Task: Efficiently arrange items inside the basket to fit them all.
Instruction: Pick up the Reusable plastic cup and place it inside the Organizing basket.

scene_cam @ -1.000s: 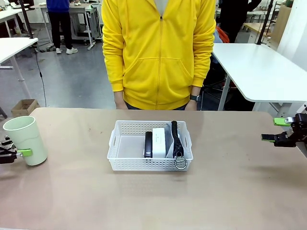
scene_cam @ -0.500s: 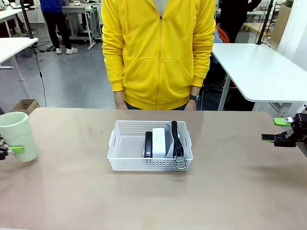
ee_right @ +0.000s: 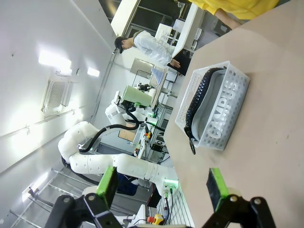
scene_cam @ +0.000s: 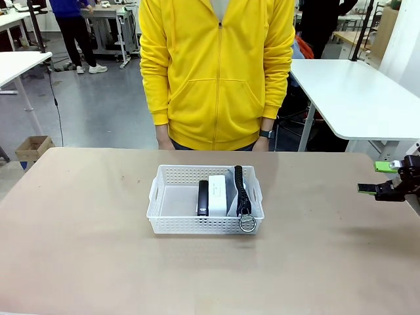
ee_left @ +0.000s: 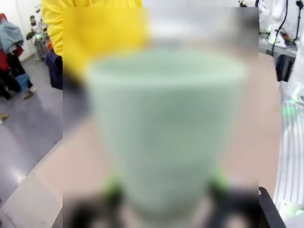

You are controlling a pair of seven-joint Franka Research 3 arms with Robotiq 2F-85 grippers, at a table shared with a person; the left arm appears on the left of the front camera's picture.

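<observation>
I've got the basket (scene_cam: pixel 205 199) sitting mid-table, long side facing me, w/ the person in the yellow hoodie (scene_cam: pixel 216 72) standing right behind the far edge, arms down. Inside, from my left: bare floor in the left part, then the black stapler (scene_cam: pixel 203 197) lying lengthwise, the small white box (scene_cam: pixel 217 193) touching it on the right, then the grey pouch (scene_cam: pixel 231 190) stood on edge against the right wall, its black strap (scene_cam: pixel 239 187) draped along the top and the metal ring (scene_cam: pixel 247 223) hanging over the near rim at the front right corner. From the right wrist cam I see the same basket (ee_right: pixel 213 111) side-on through the lattice, "CAMPUS" print on the basket's end wall readable, strap (ee_right: pixel 197 111) snaking along the top edge. The pale green cup (ee_left: pixel 166 128) is in my left wrist cam, blurred but close up and upright, w/ the left gripper (ee_left: pixel 166 187) closed on its lower part, a green pad (ee_left: pixel 113 187) on each side; in the right wrist cam I can also spot the cup (ee_right: pixel 137 95) far off, held up on the left arm, well apart from the basket. Right gripper (scene_cam: pixel 382 178) sits at the table's right edge, well away from the basket, jaws wide apart and holding nothing; its two green pads (ee_right: pixel 108 180) stand spread w/ bare table (scene_cam: pixel 98 249) between them.
</observation>
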